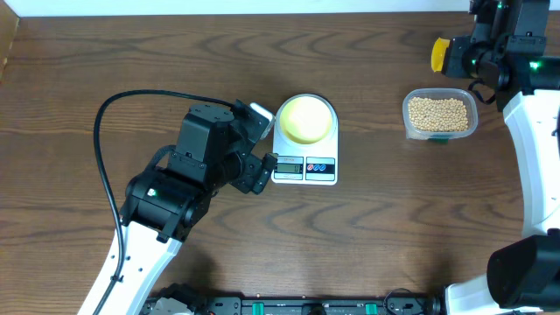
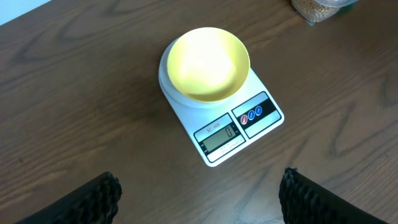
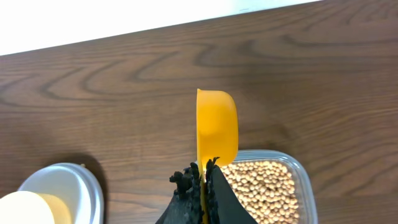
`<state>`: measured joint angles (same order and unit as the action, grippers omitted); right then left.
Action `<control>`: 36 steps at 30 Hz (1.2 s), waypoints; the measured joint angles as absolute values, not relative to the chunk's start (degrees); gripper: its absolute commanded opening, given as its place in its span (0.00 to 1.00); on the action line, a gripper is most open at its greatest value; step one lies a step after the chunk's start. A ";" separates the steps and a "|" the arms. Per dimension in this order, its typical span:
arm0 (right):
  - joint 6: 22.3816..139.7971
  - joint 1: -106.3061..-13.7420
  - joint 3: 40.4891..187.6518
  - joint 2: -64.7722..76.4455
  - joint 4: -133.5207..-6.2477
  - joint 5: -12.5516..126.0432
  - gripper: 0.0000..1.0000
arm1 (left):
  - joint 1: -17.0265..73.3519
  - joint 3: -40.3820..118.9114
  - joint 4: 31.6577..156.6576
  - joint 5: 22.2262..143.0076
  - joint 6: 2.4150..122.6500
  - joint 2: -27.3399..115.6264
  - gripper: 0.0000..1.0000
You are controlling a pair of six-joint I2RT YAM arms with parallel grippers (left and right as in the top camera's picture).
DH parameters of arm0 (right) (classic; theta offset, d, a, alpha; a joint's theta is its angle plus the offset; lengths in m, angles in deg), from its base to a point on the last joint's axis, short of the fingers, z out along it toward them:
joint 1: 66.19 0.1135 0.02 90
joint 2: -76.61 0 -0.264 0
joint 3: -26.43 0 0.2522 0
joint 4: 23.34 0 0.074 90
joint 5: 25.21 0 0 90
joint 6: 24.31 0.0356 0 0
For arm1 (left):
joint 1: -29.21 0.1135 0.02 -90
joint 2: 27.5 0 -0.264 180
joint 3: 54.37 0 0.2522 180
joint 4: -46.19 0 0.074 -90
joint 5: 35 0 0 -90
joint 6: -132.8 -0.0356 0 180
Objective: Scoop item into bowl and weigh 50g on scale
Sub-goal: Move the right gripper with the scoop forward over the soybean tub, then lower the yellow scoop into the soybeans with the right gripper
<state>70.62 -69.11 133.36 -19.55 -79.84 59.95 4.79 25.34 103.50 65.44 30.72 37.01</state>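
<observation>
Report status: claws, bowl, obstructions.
Left claw open, short of scale. Right claw shut on scoop near tub. Bowl empty on scale, beans in tub. Nothing between tub and bowl.

1. We see our right gripper [image 3: 203, 173] clamped on the handle of the yellow scoop [image 3: 216, 127], above the wooden table [image 3: 124, 93].
2. Beside it, a clear tub [image 3: 306, 186] holds soybeans [image 3: 264, 190].
3. At lower left, the bowl [image 3: 25, 208] sits on the scale [image 3: 62, 177].

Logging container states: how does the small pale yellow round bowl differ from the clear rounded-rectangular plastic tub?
The pale yellow bowl is round and opaque; the clear plastic tub is rounded-rectangular and see-through. The bowl is empty; the tub holds beige beans. The bowl sits on the white scale; the tub on the wooden table. Both stand upright, open-topped.
</observation>
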 measured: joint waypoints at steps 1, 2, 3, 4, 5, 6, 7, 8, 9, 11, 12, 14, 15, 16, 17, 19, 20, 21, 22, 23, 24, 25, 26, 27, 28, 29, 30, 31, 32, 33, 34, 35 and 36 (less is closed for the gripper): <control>70.40 -69.11 133.36 -19.55 -80.12 61.08 0.01 | 4.79 25.34 103.50 65.44 30.72 37.01 0.83; 70.36 -69.11 133.36 -19.55 -80.23 61.46 0.01 | 4.79 25.34 103.50 65.44 30.72 37.01 0.84; 70.20 -69.11 133.36 -19.55 -80.74 62.33 0.01 | 4.79 25.34 103.50 65.44 30.72 37.01 0.83; 70.16 -69.11 133.36 -19.55 -81.06 63.10 0.01 | 4.79 25.34 103.50 65.44 30.72 37.01 0.83; 70.10 -69.11 133.34 -19.55 -81.83 64.10 0.01 | 4.79 25.34 103.50 65.44 30.72 37.01 0.83; 69.99 -69.11 133.36 -19.55 -82.14 64.67 0.01 | 4.79 25.34 103.50 65.44 30.72 37.01 0.83; 69.96 -69.11 133.36 -19.55 -82.70 65.46 0.01 | 4.79 25.34 103.50 65.44 30.72 37.01 0.84; 69.94 -69.11 133.36 -19.55 -83.21 66.16 0.01 | 4.79 25.34 103.50 65.44 30.72 37.01 0.83; 69.92 -69.11 133.36 -19.55 -83.84 66.72 0.01 | 4.79 25.34 103.50 65.44 30.72 37.01 0.83; 69.77 -69.11 133.34 -19.55 -85.06 67.42 0.01 | 4.79 25.34 103.50 65.44 30.72 37.01 0.83; 69.75 -69.11 133.34 -19.55 -85.94 67.66 0.01 | 4.79 25.34 103.50 65.44 30.72 37.01 0.83; 69.75 -69.11 133.34 -19.55 -86.97 68.01 0.01 | 4.79 25.34 103.50 65.46 30.70 37.01 0.83; 69.75 -69.11 133.34 -19.55 -87.60 68.10 0.01 | 4.79 25.34 103.50 65.44 30.72 37.01 0.84; 69.75 -69.11 133.34 -19.55 -88.19 68.25 0.01 | 4.79 25.34 103.50 65.44 30.72 37.01 0.83; 69.75 -69.11 133.34 -19.55 -88.93 68.28 0.01 | 4.79 25.34 103.50 65.44 30.70 37.01 0.84; 69.75 -69.11 133.34 -19.55 -89.83 68.32 0.01 | 4.79 25.34 103.50 65.44 30.72 37.01 0.83; 69.75 -69.11 133.34 -19.55 -90.48 68.34 0.01 | 4.79 25.34 103.50 65.44 30.72 37.01 0.83; 69.75 -69.11 133.34 -19.55 -90.99 68.36 0.01 | 4.79 25.34 103.50 65.44 30.72 37.01 0.83; 69.75 -69.11 133.34 -19.55 -91.56 68.45 0.01 | 4.79 25.34 103.50 65.44 30.72 37.01 0.83; 69.72 -69.11 133.34 -19.55 -91.95 68.47 0.01 | 4.79 25.34 103.50 65.44 30.72 37.01 0.83; 69.75 -69.11 133.34 -19.55 -92.34 68.54 0.01 | 4.79 25.34 103.50 65.46 30.72 37.01 0.83; 69.70 -69.11 133.34 -19.55 -92.36 68.58 0.01 | 4.79 25.34 103.50 65.44 30.72 37.01 0.84; 69.59 -69.11 133.34 -19.55 -92.36 68.63 0.01 | 4.79 25.34 103.50 65.44 30.72 37.01 0.83; 69.42 -69.11 133.14 -19.55 -92.15 68.69 0.01 | 4.79 25.34 103.50 65.44 30.72 37.01 0.83; 69.29 -69.11 132.83 -19.55 -91.93 68.76 0.01 | 4.79 25.34 103.50 65.44 30.72 37.01 0.84; 69.18 -69.11 132.14 -19.55 -91.49 69.04 0.01 | 4.79 25.34 103.50 65.44 30.70 37.01 0.83; 69.11 -69.11 131.57 -19.55 -91.12 69.30 0.01 | 4.79 25.34 103.50 65.44 30.72 37.01 0.84; 69.05 -69.11 130.50 -19.55 -90.48 69.74 0.01 | 4.79 25.34 103.50 65.44 30.72 37.01 0.83; 69.05 -69.11 129.67 -19.55 -90.22 70.02 0.01 | 4.79 25.34 103.50 65.44 30.72 37.01 0.83; 69.02 -69.11 128.77 -19.57 -89.78 70.33 0.01 | 4.79 25.34 103.50 65.46 30.72 37.01 0.84; 69.00 -69.11 128.00 -19.57 -89.41 70.57 0.01 | 4.79 25.34 103.48 65.44 30.72 37.01 0.83; 68.96 -69.11 127.13 -19.57 -88.80 70.83 0.01 | 4.79 25.34 103.52 65.44 30.72 37.01 0.83; 68.89 -69.11 126.50 -19.57 -88.39 70.92 0.01 | 4.79 25.34 103.48 65.44 30.72 37.01 0.83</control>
